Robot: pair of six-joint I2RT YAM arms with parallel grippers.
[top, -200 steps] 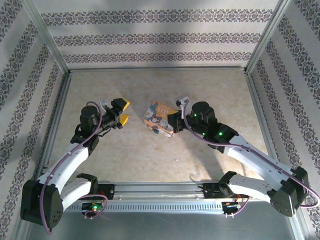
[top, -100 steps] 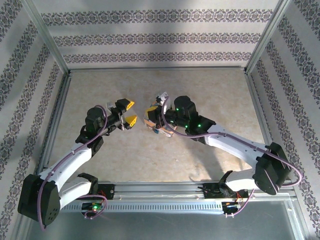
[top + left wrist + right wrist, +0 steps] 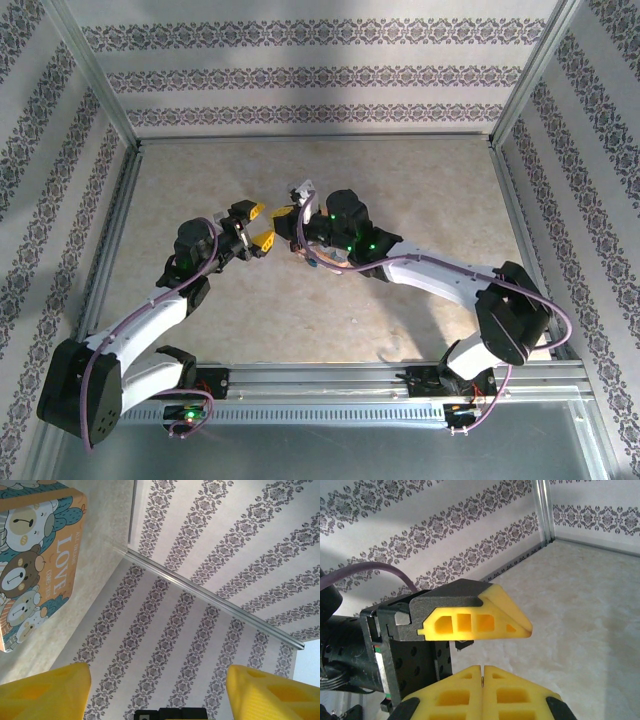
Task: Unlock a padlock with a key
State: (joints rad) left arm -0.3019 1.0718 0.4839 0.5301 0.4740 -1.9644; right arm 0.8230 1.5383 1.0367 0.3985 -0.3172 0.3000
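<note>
The left gripper (image 3: pixel 258 225) is hovering with fingers spread wide, its tips nearly meeting the right gripper (image 3: pixel 285 215), whose fingers are pressing together. The box is lying on the table (image 3: pixel 420 190), under the right arm.

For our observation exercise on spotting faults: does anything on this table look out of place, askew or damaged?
Nothing looks spilled or damaged. The one oddity is crowding: the right gripper, shut, sits tip to tip with the open left gripper, just beside the picture box. Whether they touch cannot be told.
</note>
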